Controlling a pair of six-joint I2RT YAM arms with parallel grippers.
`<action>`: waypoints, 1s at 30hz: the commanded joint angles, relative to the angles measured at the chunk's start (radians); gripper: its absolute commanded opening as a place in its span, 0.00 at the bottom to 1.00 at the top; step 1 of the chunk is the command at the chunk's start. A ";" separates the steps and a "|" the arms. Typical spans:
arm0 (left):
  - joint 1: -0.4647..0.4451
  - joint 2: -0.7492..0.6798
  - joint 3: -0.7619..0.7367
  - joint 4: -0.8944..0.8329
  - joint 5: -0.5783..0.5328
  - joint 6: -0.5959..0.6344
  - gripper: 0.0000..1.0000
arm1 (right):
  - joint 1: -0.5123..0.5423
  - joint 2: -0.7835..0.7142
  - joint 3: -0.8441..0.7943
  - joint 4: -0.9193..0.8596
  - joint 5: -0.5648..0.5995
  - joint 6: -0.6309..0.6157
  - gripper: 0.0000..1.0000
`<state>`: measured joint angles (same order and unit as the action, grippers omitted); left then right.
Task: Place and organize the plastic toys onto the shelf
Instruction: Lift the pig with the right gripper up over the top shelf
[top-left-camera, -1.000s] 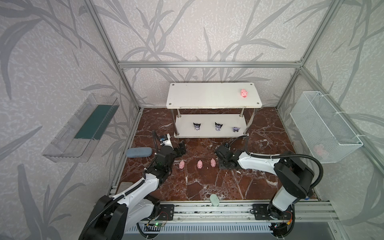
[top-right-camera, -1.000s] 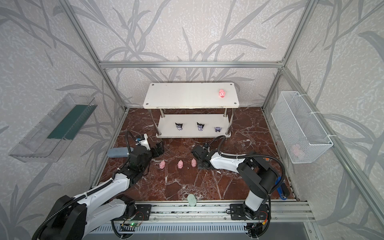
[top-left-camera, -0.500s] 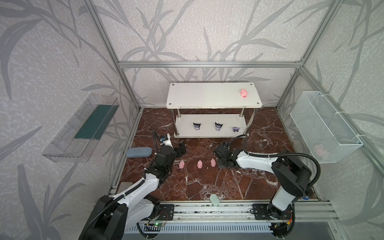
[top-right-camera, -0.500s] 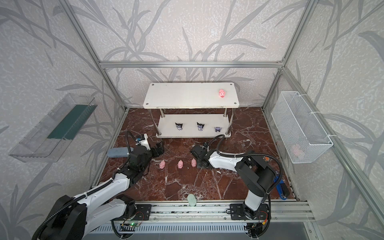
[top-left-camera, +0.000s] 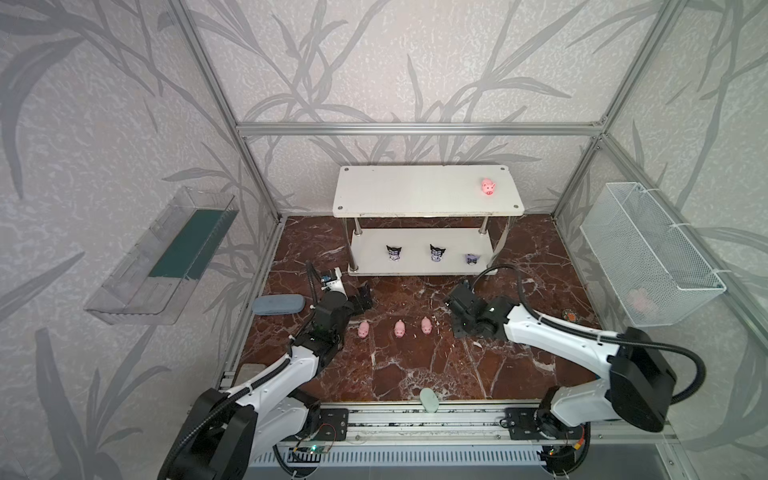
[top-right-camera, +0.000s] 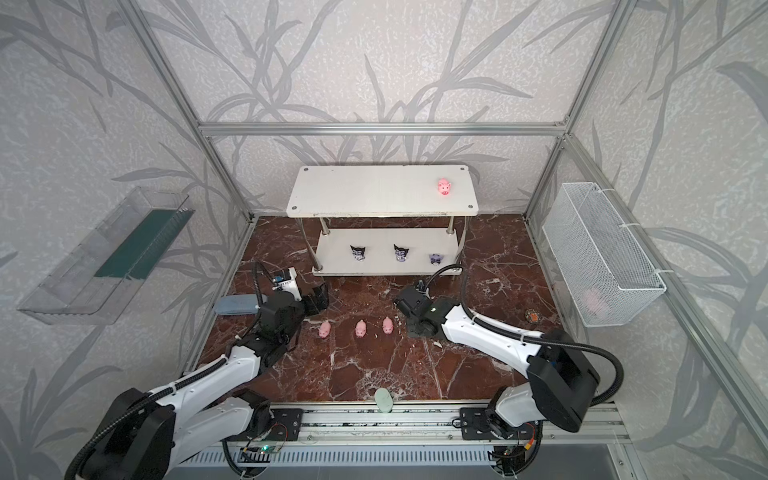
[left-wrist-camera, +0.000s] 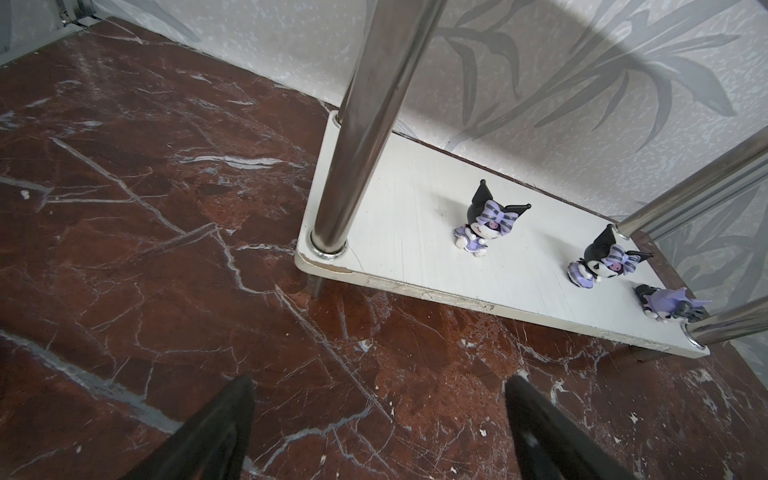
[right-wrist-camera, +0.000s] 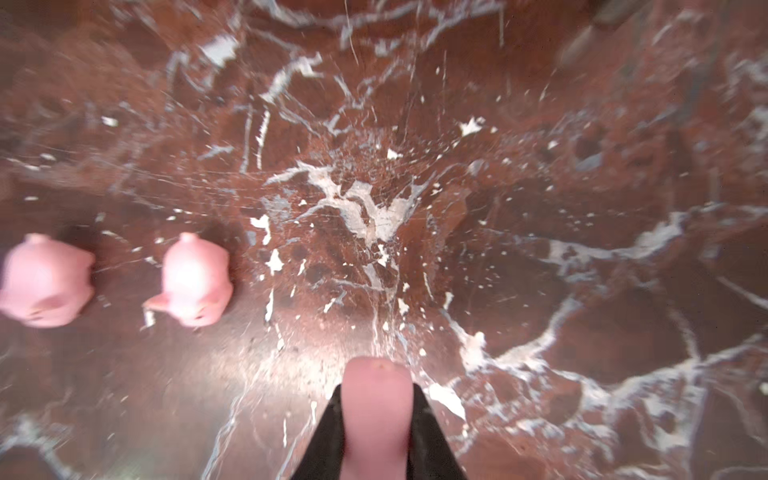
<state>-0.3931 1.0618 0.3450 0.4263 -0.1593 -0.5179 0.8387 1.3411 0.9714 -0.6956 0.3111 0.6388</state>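
Left gripper: my left gripper (left-wrist-camera: 379, 380) stands wide open with nothing between its fingers. It hovers over the marble floor (left-wrist-camera: 166, 249), just in front of the left end of the shelf (left-wrist-camera: 415, 257).
Floor pigs: three pink floor pigs (top-left-camera: 400, 329) sit in a row between my two grippers.
Lower board: three dark figurines (top-left-camera: 394, 252) stand spaced apart, and the rightmost is tipped over.
Top board: one top-board pig (top-left-camera: 488, 187) sits near the right end.
Right gripper: my right gripper (right-wrist-camera: 377, 388) is clamped on the held pig (right-wrist-camera: 376, 428), just right of the row. The wrist view is blurred.
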 joint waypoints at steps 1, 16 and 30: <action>0.003 -0.001 0.013 0.009 0.007 -0.014 0.92 | -0.002 -0.140 0.113 -0.169 0.080 -0.124 0.23; 0.008 0.032 0.005 0.039 0.034 -0.028 0.92 | -0.060 0.044 0.783 -0.118 0.027 -0.451 0.26; 0.014 0.061 0.010 0.063 0.049 -0.028 0.92 | -0.298 0.487 1.337 -0.216 -0.152 -0.516 0.26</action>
<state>-0.3851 1.1114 0.3450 0.4599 -0.1207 -0.5350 0.5621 1.7706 2.2200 -0.8452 0.2001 0.1474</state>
